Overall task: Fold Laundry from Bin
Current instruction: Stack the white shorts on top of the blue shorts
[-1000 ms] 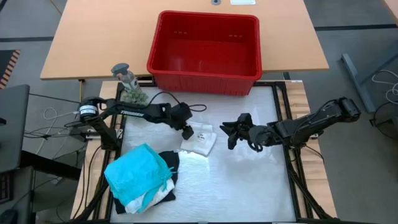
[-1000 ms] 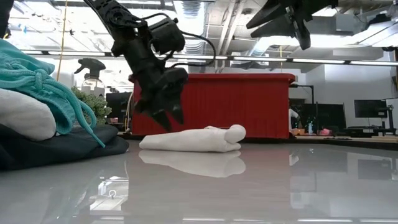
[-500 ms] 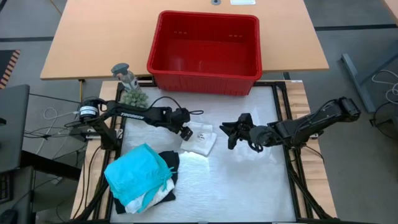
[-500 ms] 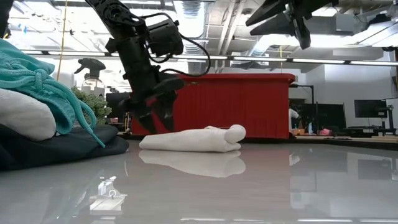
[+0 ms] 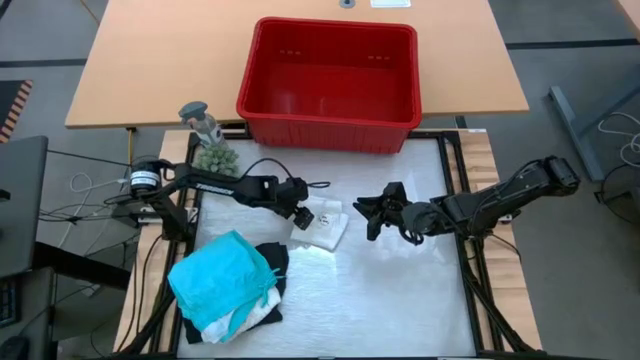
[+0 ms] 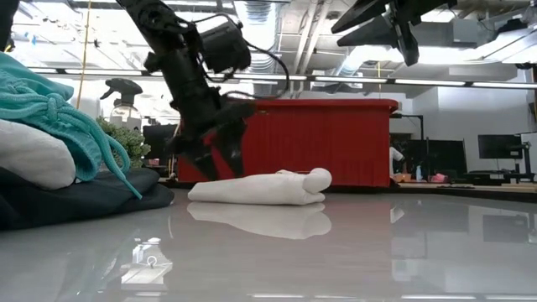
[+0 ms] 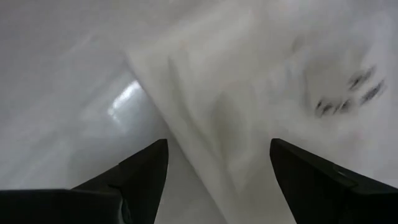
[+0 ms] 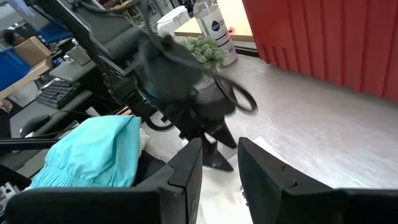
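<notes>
Laundry sits in two places on my white worktop (image 5: 400, 300): a folded white garment (image 5: 322, 224) at the centre, and a stack at the near left corner where a teal garment (image 5: 220, 277) lies on top of a black garment (image 5: 272, 262), with white cloth (image 5: 238, 320) poking out beneath. From the low view I see only the stack's edge, cut off at the frame. The red bin (image 5: 330, 82) stands at the far side, on the wooden table's edge, its inside showing no cloth from above. A small green plant (image 5: 215, 156) and a spray bottle (image 5: 202, 120) stand near the bin's left corner.

My left gripper (image 5: 299, 214) hangs over the white garment's left edge, jaws spread wide and holding nothing; the left wrist view shows the pale cloth between and beyond the two dark fingers (image 7: 146, 174), though the picture is smeared and the dark marks on the cloth are hard to make out. Whether the tips touch the cloth I cannot tell.

My right gripper (image 5: 370, 214) hovers to the right of that garment, well above the worktop, jaws parted by a narrow gap with nothing between them.
</notes>
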